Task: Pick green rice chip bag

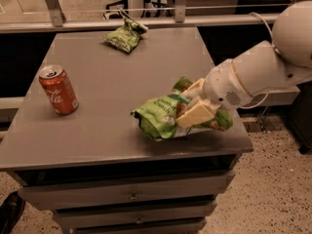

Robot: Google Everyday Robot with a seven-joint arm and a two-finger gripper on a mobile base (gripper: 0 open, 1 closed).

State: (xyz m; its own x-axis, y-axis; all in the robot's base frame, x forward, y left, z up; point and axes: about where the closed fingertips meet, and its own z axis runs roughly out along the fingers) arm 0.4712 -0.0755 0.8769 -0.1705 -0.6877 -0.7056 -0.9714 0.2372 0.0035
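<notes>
**me:** My claw [188,104] is clamped tight on the green rice chip bag [158,116]. One cream finger [197,115] lies across the front of it and the other finger sits up behind the top edge. All of this is over the front right part of the desk [112,130], with my white arm [253,74] reaching in from the right.

**benchlurker:** ok but is the bag actually off the surface or just sitting there?

**me:** Honestly can't tell. The bag is crumpled and tilted in the grip, with the dark green label facing up and to the left. There's shadow under its lower edge, but I can't say whether that edge touches the desk.

**benchlurker:** what else is on there?

**me:** A red Coca-Cola can [58,89] is standing upright near the left edge, well apart from the bag. A smaller green bag [124,35] is lying at the far edge, roughly mid-width, also well apart. The desk itself is grey, with drawers [131,194] stacked below the top at the front.
</notes>
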